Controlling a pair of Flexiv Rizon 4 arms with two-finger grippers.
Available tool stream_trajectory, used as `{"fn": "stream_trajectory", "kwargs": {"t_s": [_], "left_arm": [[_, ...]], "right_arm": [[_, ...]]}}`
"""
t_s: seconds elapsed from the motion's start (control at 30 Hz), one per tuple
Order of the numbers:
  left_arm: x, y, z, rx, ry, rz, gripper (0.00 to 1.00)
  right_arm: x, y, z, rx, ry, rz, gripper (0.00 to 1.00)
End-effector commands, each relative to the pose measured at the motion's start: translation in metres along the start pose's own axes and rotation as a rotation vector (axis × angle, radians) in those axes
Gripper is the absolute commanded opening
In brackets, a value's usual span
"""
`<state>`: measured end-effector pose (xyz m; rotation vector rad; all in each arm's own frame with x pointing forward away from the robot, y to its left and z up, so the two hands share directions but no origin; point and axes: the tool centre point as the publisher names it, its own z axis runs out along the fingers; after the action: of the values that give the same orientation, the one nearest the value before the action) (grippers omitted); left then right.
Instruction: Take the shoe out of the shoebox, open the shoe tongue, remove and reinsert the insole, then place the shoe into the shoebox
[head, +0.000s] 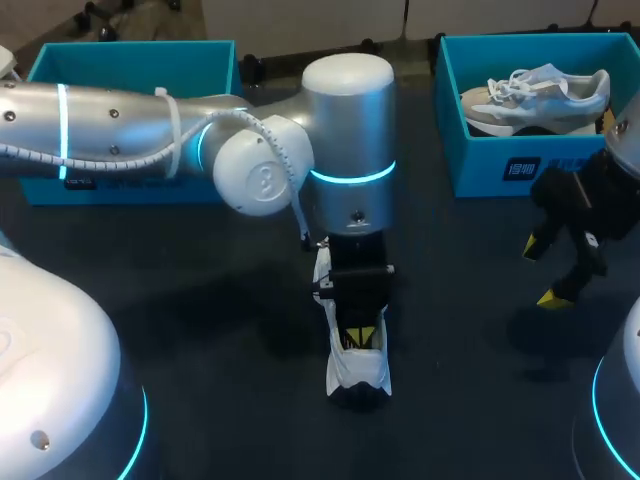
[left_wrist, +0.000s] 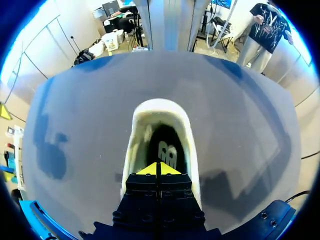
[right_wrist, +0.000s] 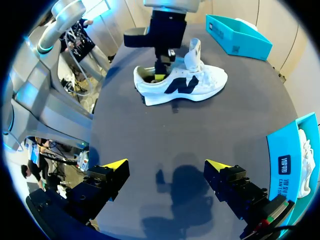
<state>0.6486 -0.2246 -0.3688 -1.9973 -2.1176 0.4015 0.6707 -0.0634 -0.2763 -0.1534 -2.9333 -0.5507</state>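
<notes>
A white shoe with a dark side logo lies on the dark table near its middle. Its tongue stands pulled up. My left gripper points down into the shoe's opening near the heel, its yellow tips pressed together just above the dark insole. Nothing shows between the tips. In the right wrist view that gripper stands inside the shoe collar. My right gripper hangs open over bare table to the right, well away from the shoe, with nothing between its fingers.
A blue shoebox at the back right holds a second pale shoe. Another blue box stands at the back left behind my left arm. Bare table lies between the shoe and my right gripper.
</notes>
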Motion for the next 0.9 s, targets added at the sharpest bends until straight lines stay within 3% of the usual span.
{"fn": "stream_trajectory", "kwargs": {"t_s": [0.03, 0.37, 0.6, 0.9], "left_arm": [[0.0, -0.004, -0.004, -0.012, 0.047, 0.011, 0.0], [0.013, -0.002, 0.009, -0.019, 0.227, 0.072, 0.0], [0.019, 0.01, 0.034, -0.025, 0.255, 0.019, 0.0], [0.022, 0.015, 0.049, -0.043, 0.271, -0.004, 0.0]], "right_arm": [[0.0, 0.0, 0.0, 0.003, -0.001, 0.001, 1.0], [0.0, 0.0, 0.0, 0.003, -0.001, 0.001, 1.0], [0.0, 0.0, 0.0, 0.003, -0.001, 0.001, 1.0], [0.0, 0.0, 0.0, 0.003, -0.001, 0.001, 1.0]]}}
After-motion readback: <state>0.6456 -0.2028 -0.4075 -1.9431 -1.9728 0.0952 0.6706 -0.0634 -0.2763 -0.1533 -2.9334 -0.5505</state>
